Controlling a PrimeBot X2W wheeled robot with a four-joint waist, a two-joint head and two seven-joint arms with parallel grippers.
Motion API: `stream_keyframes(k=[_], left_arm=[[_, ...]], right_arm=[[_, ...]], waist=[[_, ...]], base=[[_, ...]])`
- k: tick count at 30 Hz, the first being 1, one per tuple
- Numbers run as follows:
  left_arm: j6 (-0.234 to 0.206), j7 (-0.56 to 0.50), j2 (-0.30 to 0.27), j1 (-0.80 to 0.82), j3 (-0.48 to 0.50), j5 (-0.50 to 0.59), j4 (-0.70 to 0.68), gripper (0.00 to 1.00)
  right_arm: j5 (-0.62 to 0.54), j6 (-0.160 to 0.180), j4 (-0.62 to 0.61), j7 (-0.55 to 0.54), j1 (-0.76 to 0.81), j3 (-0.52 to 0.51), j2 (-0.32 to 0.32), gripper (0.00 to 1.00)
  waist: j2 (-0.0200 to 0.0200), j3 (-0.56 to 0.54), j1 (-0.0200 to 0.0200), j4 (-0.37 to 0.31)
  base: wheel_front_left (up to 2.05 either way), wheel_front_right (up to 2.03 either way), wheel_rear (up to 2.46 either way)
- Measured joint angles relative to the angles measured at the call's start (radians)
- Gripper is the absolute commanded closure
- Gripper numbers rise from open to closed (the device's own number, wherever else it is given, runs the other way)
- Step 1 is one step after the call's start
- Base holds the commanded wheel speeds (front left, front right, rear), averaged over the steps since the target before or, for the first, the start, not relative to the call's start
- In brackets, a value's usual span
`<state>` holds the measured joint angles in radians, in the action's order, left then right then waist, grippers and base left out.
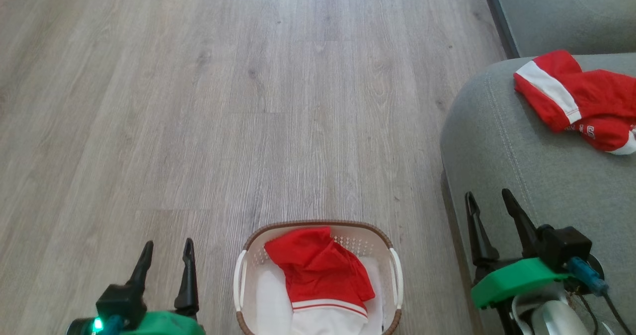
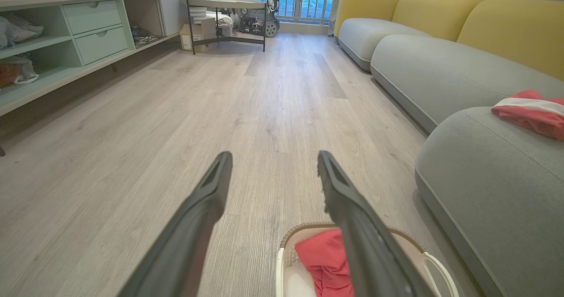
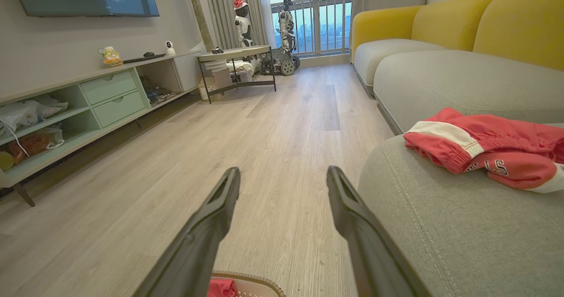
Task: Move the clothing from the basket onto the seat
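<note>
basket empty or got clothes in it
Not empty: a crumpled red garment with white trim lies inside the basket. A second red piece lies on the seat.

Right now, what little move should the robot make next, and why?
Probably lower the left fingers into the basket toward the red garment there. Those fingers and the right fingers are open and empty, another red piece already lies on the seat, and the basket is close to the left fingers, so that arm seems well placed.

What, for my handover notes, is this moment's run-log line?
left gripper: open, empty | right gripper: open, empty | red garment: in basket | second red garment: on seat
</note>
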<state>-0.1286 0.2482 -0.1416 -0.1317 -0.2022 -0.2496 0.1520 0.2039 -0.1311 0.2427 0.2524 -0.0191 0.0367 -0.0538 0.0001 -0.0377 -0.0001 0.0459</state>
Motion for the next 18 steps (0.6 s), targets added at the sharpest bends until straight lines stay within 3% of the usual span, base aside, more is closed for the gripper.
stream_keyframes(k=[11,18], left_arm=[[0.023,0.0,0.016,0.001,0.014,0.02,0.005,0.0],[0.055,0.0,0.023,0.05,-0.055,0.056,0.066,0.0]], right_arm=[[0.001,0.0,0.001,0.0,0.0,-0.002,0.0,0.0],[-0.013,0.0,-0.017,0.0,-0.007,-0.044,0.002,0.0]], waist=[[0.0,0.019,0.0,-0.003],[0.0,0.072,0.0,-0.011]], base=[[0.0,0.0,0.0],[0.0,0.0,0.0]])
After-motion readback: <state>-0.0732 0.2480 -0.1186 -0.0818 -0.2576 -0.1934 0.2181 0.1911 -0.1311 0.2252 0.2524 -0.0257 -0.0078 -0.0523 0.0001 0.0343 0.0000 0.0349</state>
